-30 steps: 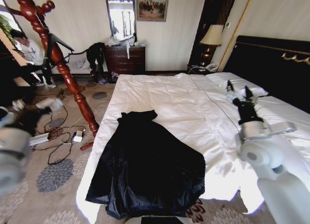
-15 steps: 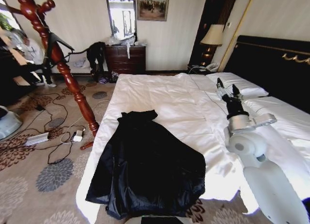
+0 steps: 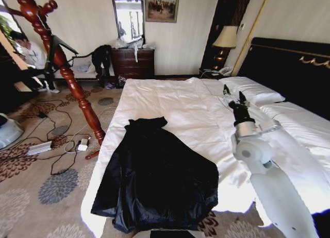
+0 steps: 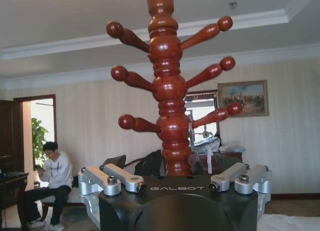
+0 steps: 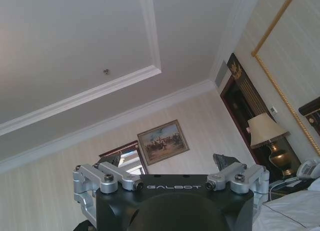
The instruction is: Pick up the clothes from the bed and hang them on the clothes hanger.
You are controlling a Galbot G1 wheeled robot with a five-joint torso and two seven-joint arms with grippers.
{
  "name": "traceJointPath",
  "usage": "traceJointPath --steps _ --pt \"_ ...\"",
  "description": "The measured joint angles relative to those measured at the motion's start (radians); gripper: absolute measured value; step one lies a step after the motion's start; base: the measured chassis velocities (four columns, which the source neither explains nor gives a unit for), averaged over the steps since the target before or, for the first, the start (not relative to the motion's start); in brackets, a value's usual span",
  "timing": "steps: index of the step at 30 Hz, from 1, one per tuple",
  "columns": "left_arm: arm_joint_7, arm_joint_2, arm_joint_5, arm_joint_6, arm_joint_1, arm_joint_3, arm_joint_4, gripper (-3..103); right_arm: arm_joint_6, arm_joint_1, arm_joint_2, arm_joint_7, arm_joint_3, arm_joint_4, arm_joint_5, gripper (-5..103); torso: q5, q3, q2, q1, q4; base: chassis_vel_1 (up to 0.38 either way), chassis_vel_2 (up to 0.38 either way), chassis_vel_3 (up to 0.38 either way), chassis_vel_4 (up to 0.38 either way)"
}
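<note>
Black coat lies flat on the near left part of the bed, collar end toward the far side, hem hanging over the near edge; bottom hem just inside the frame; can't make out a tag or the sleeves in the dark folds; nothing touching it. Right hand is out over the white sheets near the pillows, well right of the coat, two dark fingers spread apart, holding nothing; the arm's white forearm runs off the bottom right corner. In the right wrist view the camera points up at the ceiling and wall; hand body fills the bottom, finger links visible and tips in frame. Left hand seen from its wrist camera, aimed at the coat stand; stand's pole sits right behind the hand body, pegs bare; fingertips in view, fully open. In the head view the coat stand leans across the top left, its top cropped, base on the carpet beside the bed's left edge, near loose cables.
</note>
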Motion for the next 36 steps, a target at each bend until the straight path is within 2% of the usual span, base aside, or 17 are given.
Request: traceJointPath --steps 3,6,8,11,14,16,19,20,22,24,26,28,29,30,33,34,36 --pt "-0.057 -0.028 0.005 0.020 -0.005 0.016 -0.046 100 0.000 0.000 0.002 0.000 0.001 -0.005 -0.001 100 0.0000 0.000 0.000 0.000 0.0001 0.000 0.000 0.000 0.000" --pt "-0.179 -0.061 0.019 0.030 -0.012 0.031 -0.106 100 0.000 0.004 -0.007 0.002 0.017 -0.005 0.015 100 -0.0005 0.000 0.000 0.000 0.0003 0.000 0.000 0.000 0.000" --pt "-0.277 -0.063 0.037 0.013 -0.013 0.042 -0.142 100 0.000 0.010 -0.022 0.006 0.030 -0.004 0.034 100 -0.0003 0.000 0.000 0.000 0.0004 0.000 0.000 0.000 0.000" --pt "-0.333 -0.054 0.070 -0.013 -0.023 0.043 -0.178 100 0.000 0.016 -0.036 0.009 0.040 -0.013 0.042 100 0.0000 0.000 0.000 0.000 -0.0002 0.000 0.000 0.000 0.000" --pt "-0.322 -0.054 0.118 -0.031 -0.034 0.032 -0.201 100 0.000 0.017 -0.046 0.012 0.044 -0.022 0.045 100 0.0003 0.000 0.000 0.000 -0.0001 0.000 0.000 0.000 0.000" --pt "-0.238 -0.089 0.186 -0.051 -0.058 0.001 -0.217 100 0.004 0.011 -0.059 0.012 0.049 -0.036 0.045 100 0.0007 0.000 0.000 0.000 -0.0002 0.000 0.000 0.000 0.000" --pt "-0.188 -0.130 0.218 -0.063 -0.079 -0.016 -0.242 100 0.006 0.001 -0.071 0.013 0.055 -0.048 0.045 100 0.0003 0.000 0.000 0.000 0.0005 0.000 0.000 0.000 0.000" --pt "-0.144 -0.195 0.238 -0.070 -0.097 -0.029 -0.285 100 0.007 -0.011 -0.087 0.014 0.064 -0.058 0.048 100 0.0008 0.000 0.000 0.000 0.0006 0.000 0.000 0.000 0.000" --pt "-0.114 -0.288 0.281 -0.071 -0.105 -0.040 -0.321 100 0.010 -0.023 -0.105 0.015 0.074 -0.070 0.048 100 -0.0004 0.000 0.000 0.000 -0.0002 0.000 0.000 0.000 0.000" --pt "-0.106 -0.330 0.302 -0.072 -0.106 -0.047 -0.334 100 0.012 -0.025 -0.111 0.015 0.078 -0.074 0.048 100 -0.0003 0.000 0.000 0.000 -0.0005 0.000 0.000 0.000 0.000" --pt "-0.101 -0.472 0.336 -0.081 -0.112 -0.063 -0.366 100 0.012 -0.025 -0.119 0.023 0.084 -0.085 0.049 100 -0.0003 0.000 0.000 0.000 0.0003 0.000 0.000 0.000 0.000" --pt "-0.106 -0.508 0.339 -0.086 -0.118 -0.063 -0.372 100 0.012 -0.024 -0.120 0.026 0.085 -0.088 0.049 100 -0.0006 0.000 0.000 0.000 0.0005 0.000 0.000 0.000 0.000" --pt "-0.125 -0.585 0.342 -0.100 -0.141 -0.053 -0.383 100 0.012 -0.022 -0.122 0.033 0.086 -0.092 0.050 100 -0.0007 0.000 0.000 0.000 0.0013 0.000 0.000 0.000 0.000" --pt "-0.138 -0.664 0.346 -0.116 -0.167 -0.025 -0.390 100 0.011 -0.023 -0.123 0.038 0.087 -0.096 0.050 100 0.0002 0.000 0.000 0.000 0.0009 0.000 0.000 0.000 0.000" --pt "-0.144 -0.790 0.366 -0.137 -0.206 0.062 -0.389 100 0.010 -0.031 -0.125 0.042 0.087 -0.102 0.046 100 -0.0005 0.000 0.000 0.000 -0.0002 0.000 0.000 0.000 0.000" --pt "-0.144 -0.790 0.366 -0.137 -0.206 0.062 -0.389 100 0.010 -0.031 -0.125 0.042 0.087 -0.102 0.046 100 -0.0005 0.000 0.000 0.000 -0.0002 0.000 0.000 0.000 0.000" --pt "-0.127 -0.884 0.413 -0.141 -0.245 0.180 -0.370 100 0.013 -0.041 -0.126 0.040 0.086 -0.112 0.040 100 -0.0001 0.000 0.000 0.000 0.0000 0.000 0.000 0.000 0.000"
